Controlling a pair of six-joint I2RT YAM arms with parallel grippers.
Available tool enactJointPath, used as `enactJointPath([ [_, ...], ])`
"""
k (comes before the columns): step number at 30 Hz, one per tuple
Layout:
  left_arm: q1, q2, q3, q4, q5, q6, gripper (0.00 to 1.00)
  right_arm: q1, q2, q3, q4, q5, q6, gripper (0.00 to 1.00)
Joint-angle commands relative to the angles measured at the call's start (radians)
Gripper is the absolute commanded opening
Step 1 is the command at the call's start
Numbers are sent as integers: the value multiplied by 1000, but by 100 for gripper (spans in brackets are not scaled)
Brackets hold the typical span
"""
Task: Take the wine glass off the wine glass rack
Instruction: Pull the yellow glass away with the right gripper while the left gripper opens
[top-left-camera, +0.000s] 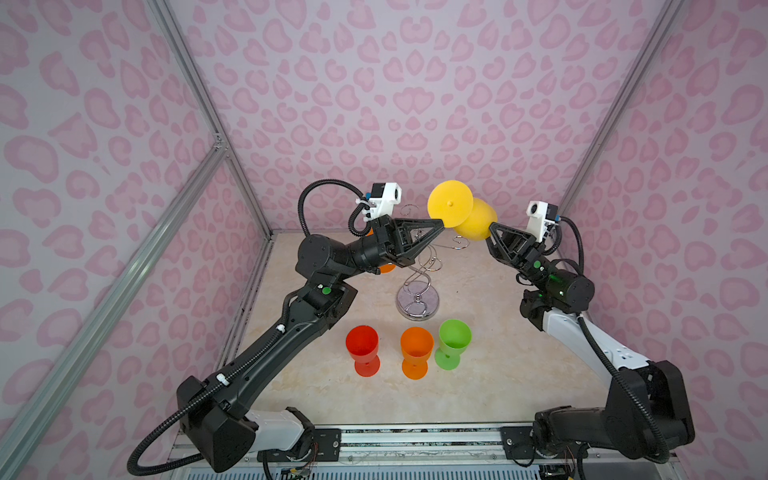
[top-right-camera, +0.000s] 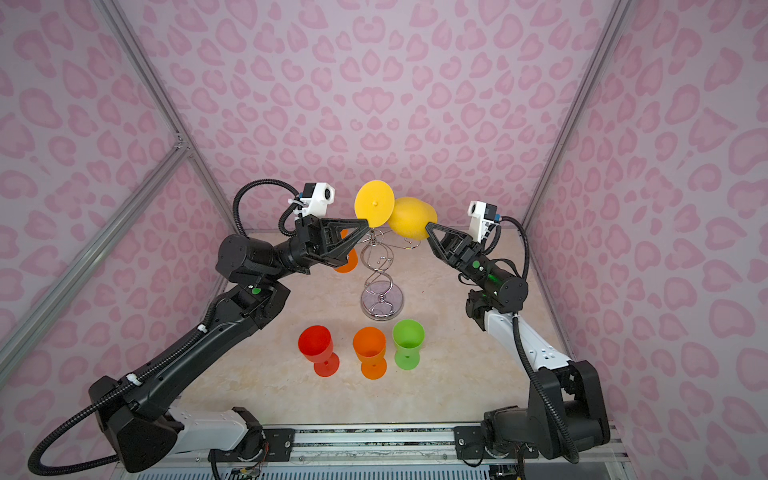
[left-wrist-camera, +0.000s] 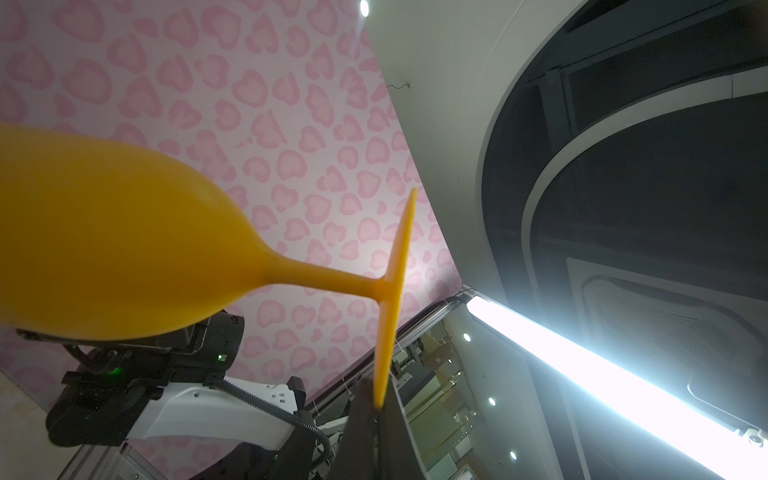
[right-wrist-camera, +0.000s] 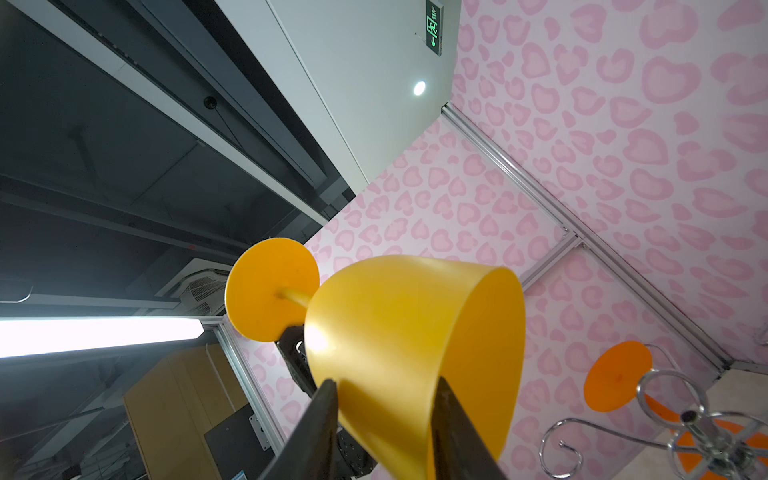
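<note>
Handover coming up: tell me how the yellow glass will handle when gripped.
The glass looks like matte plastic: probably light and stiff. The left pincer pinches only its thin foot rim, so it may pivot. Its smooth bowl could slip from the right pincer straddling its wall.

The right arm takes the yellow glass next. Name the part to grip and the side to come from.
Grip the yellow glass by its bowl's wall at the open rim, one finger inside and one outside, from the right arm's side. It lies sideways, the left gripper pinches its foot at the edge, and the stem is thin. The right gripper flanks the bowl's wall at the rim.
</note>
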Motion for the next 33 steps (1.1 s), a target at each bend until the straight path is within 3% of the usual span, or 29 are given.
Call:
enactJointPath([
  [1,-1,13,9,55,11,-16,3,4,-17,-4,39,-33,-23,35],
  [17,-1,62,8,176,7,-93,7,10,-101,-66,39,10,-118,11],
  [27,-1,94,8,242,5,-128,25,6,-136,-91,38,47,-116,0],
  [33,1,108,8,282,13,-135,29,-21,-138,-95,39,71,-102,0],
])
